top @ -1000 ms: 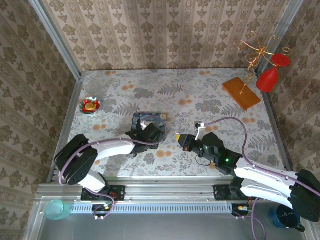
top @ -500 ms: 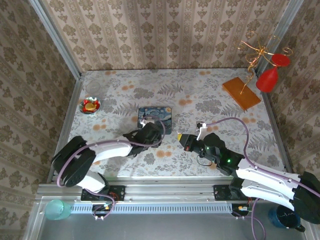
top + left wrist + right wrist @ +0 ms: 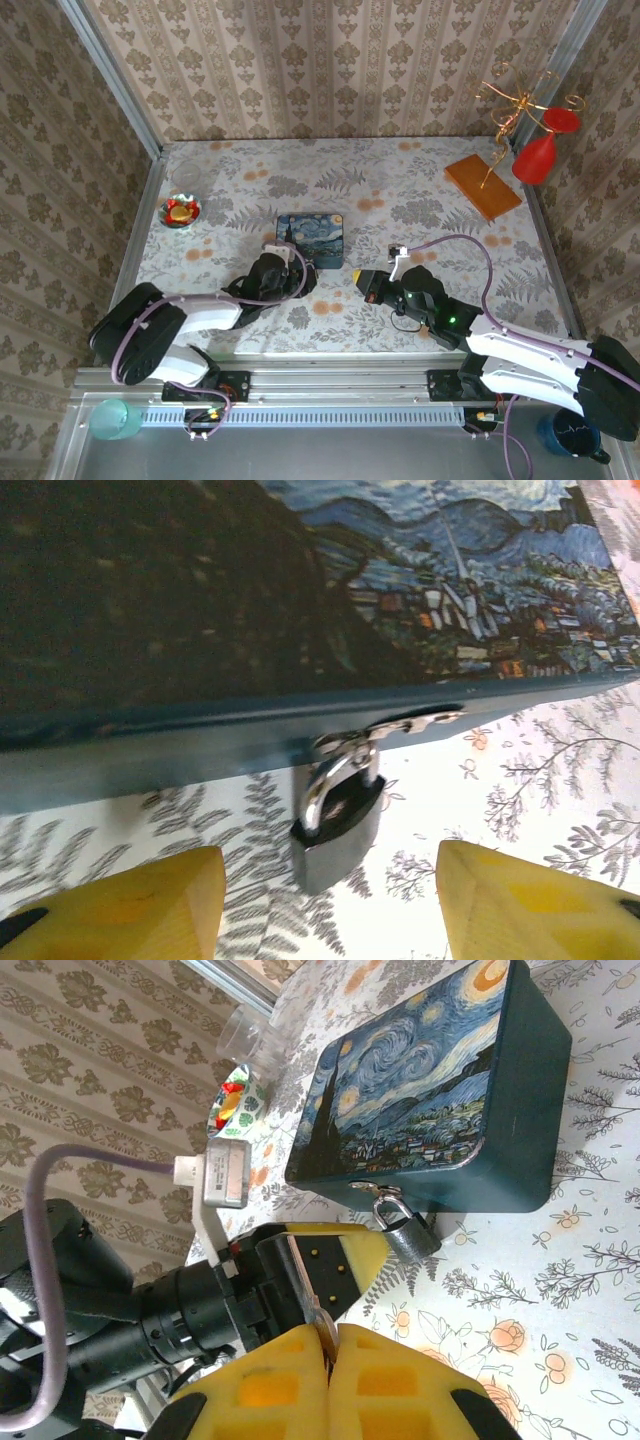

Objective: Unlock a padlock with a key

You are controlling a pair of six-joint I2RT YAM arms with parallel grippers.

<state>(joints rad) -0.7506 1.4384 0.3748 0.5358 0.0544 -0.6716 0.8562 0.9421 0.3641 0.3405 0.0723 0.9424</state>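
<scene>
Left wrist view: the padlock (image 3: 338, 825) hangs from the hasp (image 3: 400, 725) on the blue starry-night box (image 3: 300, 590), just ahead of the left hand (image 3: 335, 920), whose yellow fingers (image 3: 130, 905) stand wide apart, gripping nothing. The right hand (image 3: 325, 1355), near the padlock, is pinched closed on a thin key (image 3: 318, 1322).

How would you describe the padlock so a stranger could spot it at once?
Find the blue starry-night box near the middle of the floral table. On its near side a small hasp sticks out, with the padlock hooked through it. It is tiny, dark-bodied, with a silvery shackle, unlike the big painted box.
</scene>
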